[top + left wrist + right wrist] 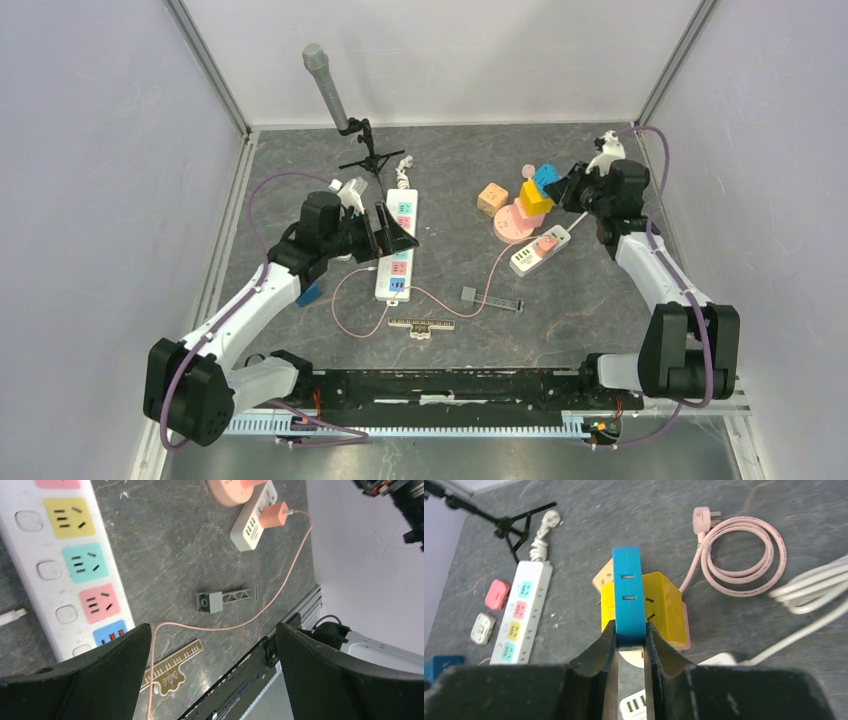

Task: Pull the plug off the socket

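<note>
Risk first: right pincer (629, 631) was clenched on the slim blue plug (626, 587), at 2 o'clock on the table (814, 510), apparently seated in the yellow socket cube (664, 605). Smooth, glossy plastic. A skewed pull could slip the pads or drag the cube off its round pink base (510, 222), toppling the stack. Left pincer (212, 630) hung released over the long white strip (75, 565) at 9 o'clock.

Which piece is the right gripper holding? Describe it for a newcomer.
On the right half of the dark table, a pink round base carries a yellow cube. The blue plug sits against that cube, clamped in the right gripper. It is the only blue piece in that stack: a flat slab with two slots.
</note>
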Controlling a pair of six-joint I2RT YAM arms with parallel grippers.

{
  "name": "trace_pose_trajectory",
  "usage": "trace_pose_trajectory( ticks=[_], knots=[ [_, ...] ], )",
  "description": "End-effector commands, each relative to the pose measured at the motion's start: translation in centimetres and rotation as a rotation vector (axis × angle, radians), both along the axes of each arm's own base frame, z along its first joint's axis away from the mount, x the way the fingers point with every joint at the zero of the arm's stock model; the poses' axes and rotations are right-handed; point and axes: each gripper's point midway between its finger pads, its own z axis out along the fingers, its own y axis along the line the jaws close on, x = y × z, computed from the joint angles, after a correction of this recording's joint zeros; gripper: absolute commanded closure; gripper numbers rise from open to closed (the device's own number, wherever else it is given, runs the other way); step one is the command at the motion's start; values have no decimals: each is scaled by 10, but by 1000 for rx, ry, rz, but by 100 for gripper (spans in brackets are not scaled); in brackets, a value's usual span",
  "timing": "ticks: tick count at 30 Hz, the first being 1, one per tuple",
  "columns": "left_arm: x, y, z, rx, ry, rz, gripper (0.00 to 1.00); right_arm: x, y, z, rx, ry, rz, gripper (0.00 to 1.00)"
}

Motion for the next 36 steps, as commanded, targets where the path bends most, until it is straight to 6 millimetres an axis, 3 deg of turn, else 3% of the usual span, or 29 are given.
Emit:
trace_pose_trajectory(
  ticks=[1, 7, 14, 16, 19, 22, 26, 32, 36],
  knots=[
    [26, -19, 39, -93, -84, 31, 0, -27, 46, 3, 36, 10, 115, 95],
    [38, -43, 38, -131, -67, 22, 0, -43, 84, 4, 32, 17, 173, 95],
    [44, -87, 33, -145, -53, -47, 0, -55, 104, -1, 16, 34, 170, 90],
    [45, -99, 33, -152, -49, -67, 0, -57, 104, -6, 0, 52, 174, 84],
    [47, -119, 32, -162, -50, -95, 0, -56, 99, -10, -37, 63, 158, 63],
    [51, -132, 30, -157, -42, -103, 0, -49, 96, -2, -65, 43, 150, 46],
    [60, -142, 28, -147, -37, -78, 0, -37, 97, 16, -87, 2, 155, 35],
    [72, -152, 22, -134, -20, -49, 0, -24, 96, 21, -104, -2, 151, 34],
    [75, -166, 26, -145, -21, -64, 1, -22, 96, 15, -108, 13, 154, 46]
  ],
)
